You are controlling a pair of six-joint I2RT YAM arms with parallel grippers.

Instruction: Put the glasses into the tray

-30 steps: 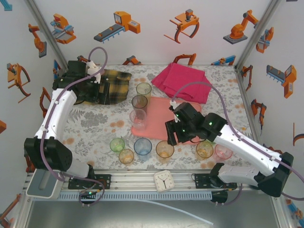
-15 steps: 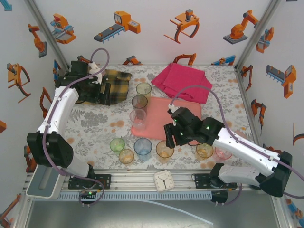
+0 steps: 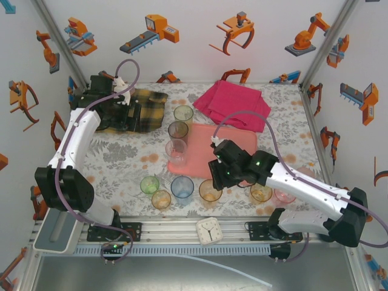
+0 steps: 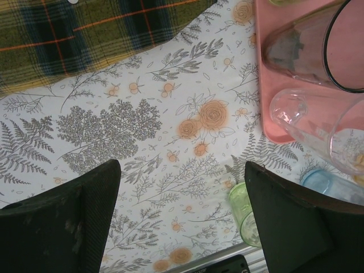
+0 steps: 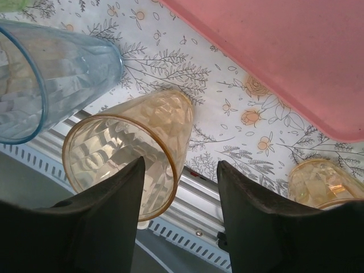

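One amber glass point(image 5: 128, 151) stands upright just under right gripper point(image 5: 179, 199), jaws spread and empty, glass offset toward one finger; tray point(image 5: 296, 51) just beyond; right arm nearer.

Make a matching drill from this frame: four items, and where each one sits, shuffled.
Items
1. clock
2. grey glass
3. plaid cloth
4. amber glass

Places
a. standing on the tray
b. off the tray, below the open right tool
c. on the metal rail at the near edge
d. far left of the scene, by the left tool

Pairs: 1-c, 2-a, 3-d, 4-b
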